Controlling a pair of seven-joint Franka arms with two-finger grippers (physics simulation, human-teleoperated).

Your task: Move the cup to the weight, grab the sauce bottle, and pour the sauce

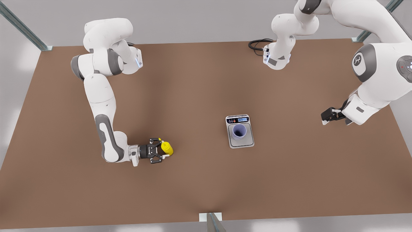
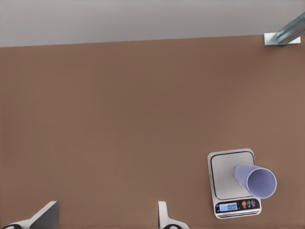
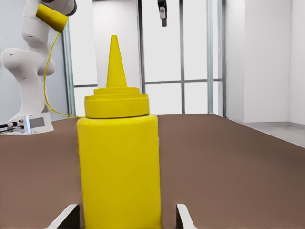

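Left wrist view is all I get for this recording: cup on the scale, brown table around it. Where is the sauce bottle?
Observer: The sauce bottle stands upright on the table, toward the front view's left, well apart from the weight.
Operator: Is anything gripping it?
Observer: Not yet. The right claw is open, one finger on each side of the bottle. The right wrist view shows a gap beside the bottle's body.
Operator: And where does my arm's claw sit in the scene?
Observer: The left claw waits open at the front view's right, off to the side of the weight and the cup.
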